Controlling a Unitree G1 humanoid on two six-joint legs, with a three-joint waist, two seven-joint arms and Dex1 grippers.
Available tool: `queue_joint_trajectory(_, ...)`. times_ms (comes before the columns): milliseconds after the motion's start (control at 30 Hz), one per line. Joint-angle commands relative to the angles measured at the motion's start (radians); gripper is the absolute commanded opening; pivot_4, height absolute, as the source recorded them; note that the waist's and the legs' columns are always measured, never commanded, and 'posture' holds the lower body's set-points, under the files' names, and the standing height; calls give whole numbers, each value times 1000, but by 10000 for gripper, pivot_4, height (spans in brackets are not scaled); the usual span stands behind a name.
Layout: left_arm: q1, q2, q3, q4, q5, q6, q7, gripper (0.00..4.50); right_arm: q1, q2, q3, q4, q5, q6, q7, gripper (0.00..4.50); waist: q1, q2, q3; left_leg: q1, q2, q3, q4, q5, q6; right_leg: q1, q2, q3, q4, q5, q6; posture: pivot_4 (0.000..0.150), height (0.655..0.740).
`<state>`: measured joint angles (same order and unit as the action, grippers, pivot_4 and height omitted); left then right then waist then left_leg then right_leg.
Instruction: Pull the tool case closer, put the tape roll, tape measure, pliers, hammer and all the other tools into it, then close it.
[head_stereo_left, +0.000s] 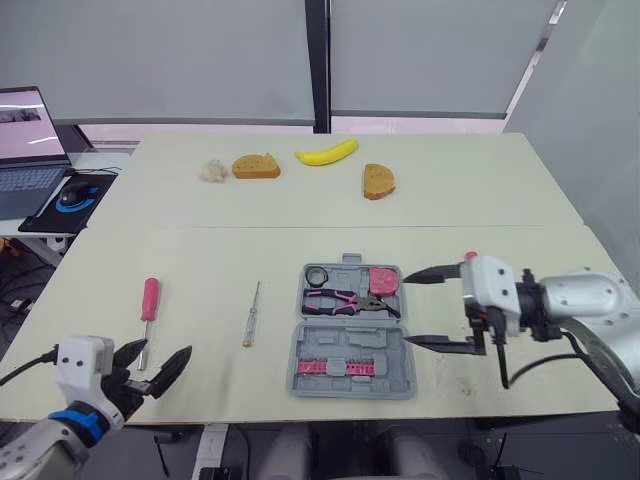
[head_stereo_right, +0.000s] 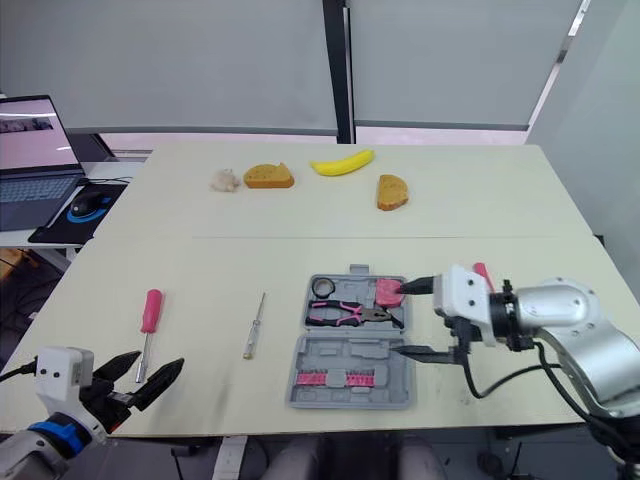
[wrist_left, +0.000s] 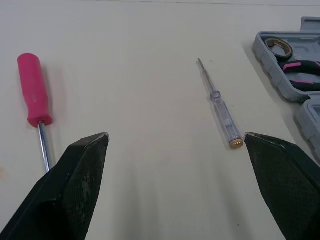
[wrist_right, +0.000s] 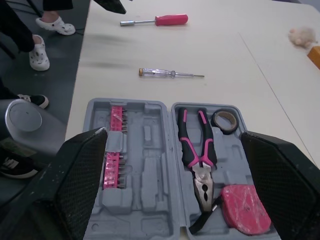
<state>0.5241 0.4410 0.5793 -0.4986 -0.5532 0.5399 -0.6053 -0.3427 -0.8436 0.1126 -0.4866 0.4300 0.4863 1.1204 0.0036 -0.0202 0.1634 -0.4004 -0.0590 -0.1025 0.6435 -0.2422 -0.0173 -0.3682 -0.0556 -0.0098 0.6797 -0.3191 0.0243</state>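
Nearest, the left gripper (head_stereo_left: 157, 362) hangs wide open and empty at the front edge of the tabletop (head_stereo_left: 200, 270). The pink screwdriver (head_stereo_left: 149, 298) lies just beyond it, long axis running near to far, shaft end by one finger and handle away, so the left arm is much the nearer. The clear tester screwdriver (head_stereo_left: 250, 315) lies roughly parallel, nearer the tool case (head_stereo_left: 370, 365). The open case holds bits (head_stereo_left: 325, 367), pliers (head_stereo_left: 345, 300), tape roll (head_stereo_left: 318, 276) and tape measure (head_stereo_left: 383, 282). The right gripper (head_stereo_left: 408, 309), spread wide and empty, brackets its right edge.
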Motion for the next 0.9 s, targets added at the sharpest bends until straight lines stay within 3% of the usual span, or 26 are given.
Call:
queue_joint_trajectory(33, -4, -43, -27, -78, -14, 15, 81, 45000, -47, 16, 26, 18, 11, 6, 19, 44856, 4, 0, 0, 0, 0, 0, 0, 0, 0, 0, 0, 0, 0, 0, 0, 1500, 7361)
queue_joint_trajectory(233, -82, -128, -141, -105, 7, 51, 217, 45000, -51, 43, 81, 20, -20, -18, 24, 44856, 16, 0, 0, 0, 0, 0, 0, 0, 0, 0, 0, 0, 0, 0, 0, 1500, 7361)
queue_joint_trajectory(433, -166, -170, -262, -74, 106, 46, 337, 45000, -54, 46, 90, 12, -24, -11, 15, 44856, 18, 0, 0, 0, 0, 0, 0, 0, 0, 0, 1, 0, 1, 1, 1, 1500, 7361)
queue_joint_trajectory(900, -442, -196, -493, 258, 351, 35, 460, 45000, -95, 44, 113, 6, -26, 32, 12, 44856, 18, 0, 0, 0, -1, -1, 0, 0, 0, 0, 1, -1, 1, 2, 2, 1500, 7361)
